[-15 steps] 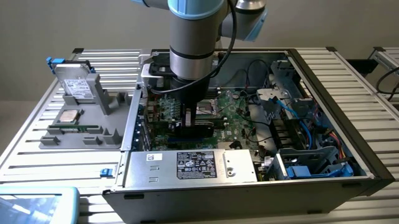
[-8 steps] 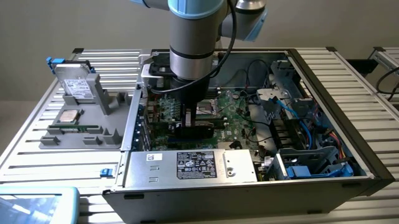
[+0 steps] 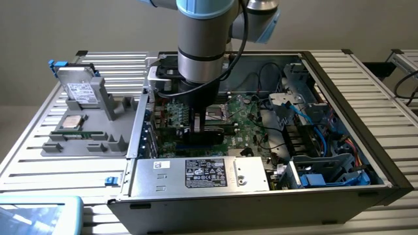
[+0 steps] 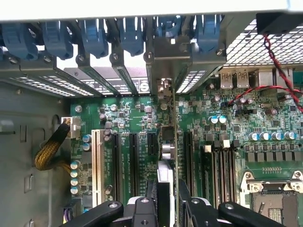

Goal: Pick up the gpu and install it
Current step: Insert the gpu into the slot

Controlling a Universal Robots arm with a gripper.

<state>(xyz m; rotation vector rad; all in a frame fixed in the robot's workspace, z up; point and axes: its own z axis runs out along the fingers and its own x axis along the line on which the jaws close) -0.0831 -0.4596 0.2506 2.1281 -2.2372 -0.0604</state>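
- We see the gripper [image 4: 168, 187] with its fingers [image 4: 184, 196] partly closed, pinching the gpu [image 4: 166, 151] by both faces.
- The gpu stands on edge over the motherboard [image 4: 128, 111] slots, one end toward the rear bracket openings. We cannot tell whether it is seated.
- The exterior view adds the arm [image 3: 202, 44] reaching down into the open case [image 3: 385, 166]. On that view's left a grey tray [image 3: 72, 147] carries a hard drive [image 3: 81, 93].

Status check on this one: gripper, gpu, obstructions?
Gripper shut on gpu. Card upright, edge-on above motherboard slots; seating unclear. Braided cable well apart from card.
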